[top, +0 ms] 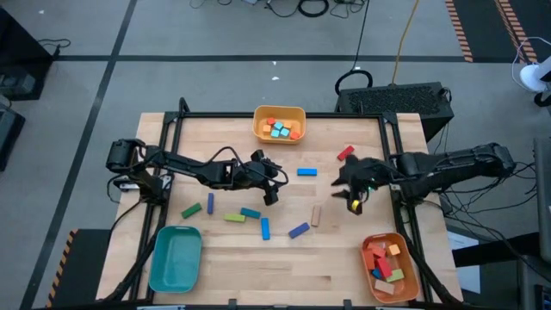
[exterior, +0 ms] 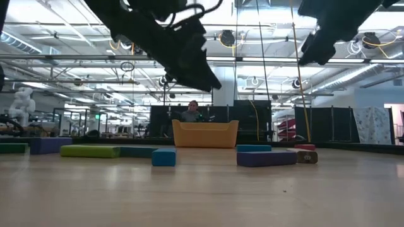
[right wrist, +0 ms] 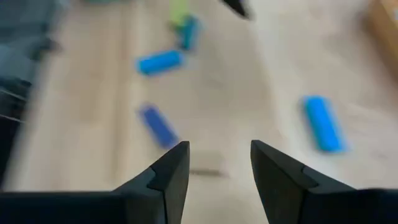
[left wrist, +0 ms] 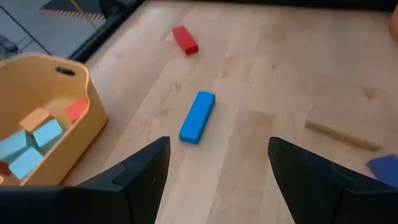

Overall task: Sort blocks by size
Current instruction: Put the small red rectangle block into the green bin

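Both pincers hanging open and empty above the table [top: 284, 267]: left pincer [top: 272, 191] mid-table, right pincer [top: 354, 200] near the tan block [top: 316, 215]. Loose blocks scattered between them, like the blue brick [top: 306, 171] and red block [top: 345, 153]. Rest sorted into the yellow tray [top: 279, 114] and orange tray [top: 410, 258].

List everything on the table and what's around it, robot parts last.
Yellow tray: one, far edge, holding small blue and orange cubes.
Orange tray: one, near right corner, holding red, orange, green and blue blocks.
Teal tray: one, near left corner, nothing seen in it.
Loose blocks: about nine on the wood; red brick far right, blue brick centre, tan brick, blue, green, yellow and teal pieces near left.
Person: one, seated beyond the table.
Left end effector: open, empty, over centre.
Right end effector: open, empty, right of centre.
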Available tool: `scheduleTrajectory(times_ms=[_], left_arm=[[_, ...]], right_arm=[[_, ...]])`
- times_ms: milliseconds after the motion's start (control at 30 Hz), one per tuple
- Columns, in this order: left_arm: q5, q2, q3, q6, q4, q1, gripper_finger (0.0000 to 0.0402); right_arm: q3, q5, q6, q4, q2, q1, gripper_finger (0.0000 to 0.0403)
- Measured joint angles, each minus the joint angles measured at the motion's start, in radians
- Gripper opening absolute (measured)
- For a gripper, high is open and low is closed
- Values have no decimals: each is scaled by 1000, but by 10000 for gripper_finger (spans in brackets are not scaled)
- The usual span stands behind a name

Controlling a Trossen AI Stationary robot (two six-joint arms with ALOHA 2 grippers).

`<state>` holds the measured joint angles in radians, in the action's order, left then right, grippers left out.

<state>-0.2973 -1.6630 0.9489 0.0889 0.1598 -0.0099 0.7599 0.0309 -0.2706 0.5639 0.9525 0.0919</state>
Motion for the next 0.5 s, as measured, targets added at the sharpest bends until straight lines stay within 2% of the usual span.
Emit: scheduleTrajectory(times_ms=[200,500], left_arm=[[0,-82,0,3,39,20,273],[0,-150,0,1,91,33,274]], right_arm=[[50,193,157,157,101,-121,155],[54,213,515,172,331,-286,155]])
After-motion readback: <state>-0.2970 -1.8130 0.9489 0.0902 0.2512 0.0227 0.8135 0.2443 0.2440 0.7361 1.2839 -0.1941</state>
